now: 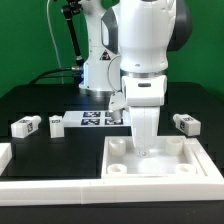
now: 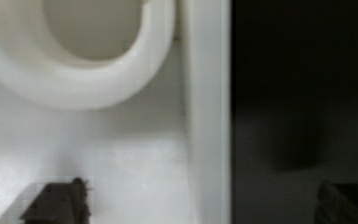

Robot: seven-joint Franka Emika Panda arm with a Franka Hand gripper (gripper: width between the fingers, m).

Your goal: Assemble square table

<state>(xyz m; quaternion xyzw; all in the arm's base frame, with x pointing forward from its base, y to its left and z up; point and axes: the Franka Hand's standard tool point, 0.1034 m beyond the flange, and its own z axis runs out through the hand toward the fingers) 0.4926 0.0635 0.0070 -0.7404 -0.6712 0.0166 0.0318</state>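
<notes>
While the end effector (image 1: 148, 147) gapes, a tabletop rim runs between its fingers

Since both dark fingertips (image 2: 55, 202) stand far apart with nothing pinched, the end effector is wide open and empty. It hangs low over the large white plastic square tabletop (image 1: 150, 165), which lies flat on the black counter (image 1: 35, 105). Seen from the wrist, the tabletop's raised rim (image 2: 202, 110) passes straight through the gap. One finger is over the tray floor beside a round corner socket (image 2: 78, 50); the other is outside the tabletop, over bare counter. The rim's long axis crosses the closing line, so shutting would likely catch it. One small white tagged leg block (image 1: 186, 123) lies beyond the tabletop toward the exterior view's right. It is nearer the end effector than a second leg block (image 1: 57, 124) and a third leg block (image 1: 25, 126), both toward the exterior view's left.
</notes>
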